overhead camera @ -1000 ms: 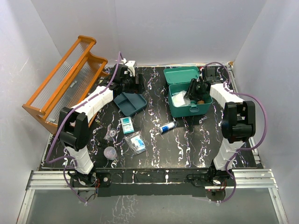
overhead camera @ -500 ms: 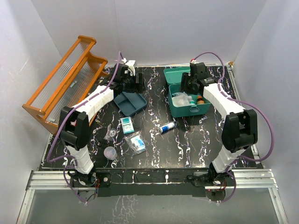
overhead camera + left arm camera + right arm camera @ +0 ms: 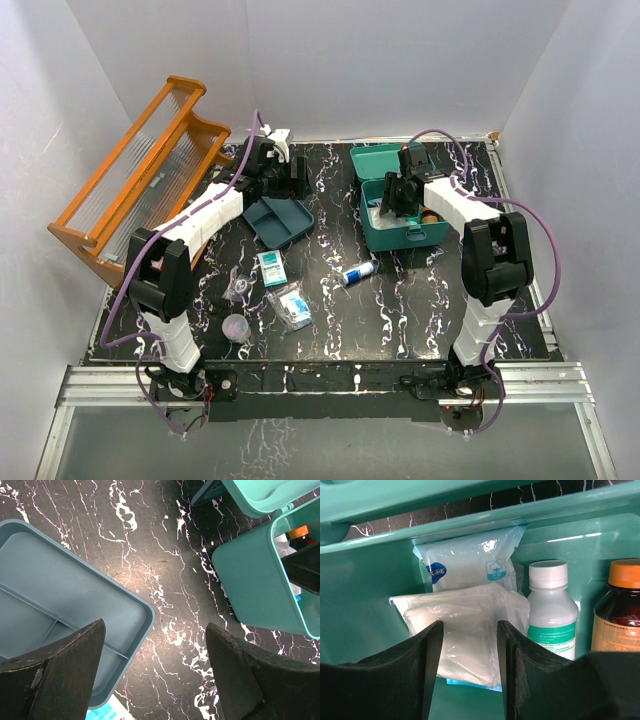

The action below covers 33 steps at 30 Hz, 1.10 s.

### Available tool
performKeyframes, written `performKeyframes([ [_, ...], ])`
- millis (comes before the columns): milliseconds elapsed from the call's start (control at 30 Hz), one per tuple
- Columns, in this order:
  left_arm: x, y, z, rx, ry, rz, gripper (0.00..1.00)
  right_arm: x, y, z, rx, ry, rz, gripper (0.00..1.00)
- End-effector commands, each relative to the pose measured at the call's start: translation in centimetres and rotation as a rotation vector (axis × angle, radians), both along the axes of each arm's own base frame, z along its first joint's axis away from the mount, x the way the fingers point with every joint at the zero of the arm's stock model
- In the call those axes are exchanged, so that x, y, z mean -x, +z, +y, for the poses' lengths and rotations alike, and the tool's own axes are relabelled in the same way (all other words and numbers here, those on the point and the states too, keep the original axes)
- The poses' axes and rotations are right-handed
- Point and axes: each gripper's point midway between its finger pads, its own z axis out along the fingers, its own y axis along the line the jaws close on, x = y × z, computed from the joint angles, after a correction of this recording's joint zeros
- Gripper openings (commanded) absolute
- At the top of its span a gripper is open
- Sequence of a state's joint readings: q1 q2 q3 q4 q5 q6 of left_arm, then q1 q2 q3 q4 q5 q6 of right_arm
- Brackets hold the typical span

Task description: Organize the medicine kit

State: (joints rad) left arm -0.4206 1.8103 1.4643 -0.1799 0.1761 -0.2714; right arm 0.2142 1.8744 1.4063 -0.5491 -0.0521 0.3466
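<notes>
The teal medicine kit box [image 3: 405, 238] stands open at the back right, its lid [image 3: 385, 160] tipped back. Its darker divided insert tray [image 3: 278, 220] lies on the table to the left. My left gripper [image 3: 293, 182] is open and empty over the table between the tray [image 3: 60, 595] and the box [image 3: 255, 585]. My right gripper [image 3: 392, 197] is open and empty inside the box [image 3: 365, 605], its fingers either side of a white pouch [image 3: 465, 630]. A blue-logo pouch [image 3: 470, 562], a white bottle [image 3: 551, 610] and an orange-capped brown bottle [image 3: 620, 615] sit in there too.
An orange wooden rack [image 3: 140, 170] leans at the far left. Loose on the table near the front are a teal sachet [image 3: 271, 268], a clear packet [image 3: 295, 306], a white tube [image 3: 358, 271] and a small clear cup [image 3: 236, 327]. White walls close in the table.
My right gripper shifted slightly left and now sits over the box's left part. The left arm has not moved.
</notes>
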Motion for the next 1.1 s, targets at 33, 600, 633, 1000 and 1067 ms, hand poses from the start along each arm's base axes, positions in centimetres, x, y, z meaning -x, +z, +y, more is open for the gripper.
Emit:
performKeyframes([
  [33, -0.2, 2.4, -0.2, 0.032, -0.009, -0.048, 0.8, -1.8, 0.9, 1.2, -0.032, 0.006, -0.053, 0.46],
  [600, 0.4, 2.4, 1.4, 0.01, 0.084, -0.017, 0.81, -2.3, 8.1, 0.2, -0.015, -0.103, -0.212, 0.49],
  [633, 0.6, 2.4, 1.7, 0.008, 0.099, -0.007, 0.81, -2.3, 8.6, 0.0, -0.012, -0.119, -0.222, 0.5],
  [1000, 7.0, 3.5, 6.7, 0.023, 0.197, 0.064, 0.99, 0.6, 17.1, 3.5, -0.189, -0.029, -0.381, 0.54],
  [1067, 9.0, 3.2, 7.5, 0.004, 0.182, 0.1, 0.99, 1.5, 17.7, 5.2, -0.24, 0.005, -0.389, 0.54],
])
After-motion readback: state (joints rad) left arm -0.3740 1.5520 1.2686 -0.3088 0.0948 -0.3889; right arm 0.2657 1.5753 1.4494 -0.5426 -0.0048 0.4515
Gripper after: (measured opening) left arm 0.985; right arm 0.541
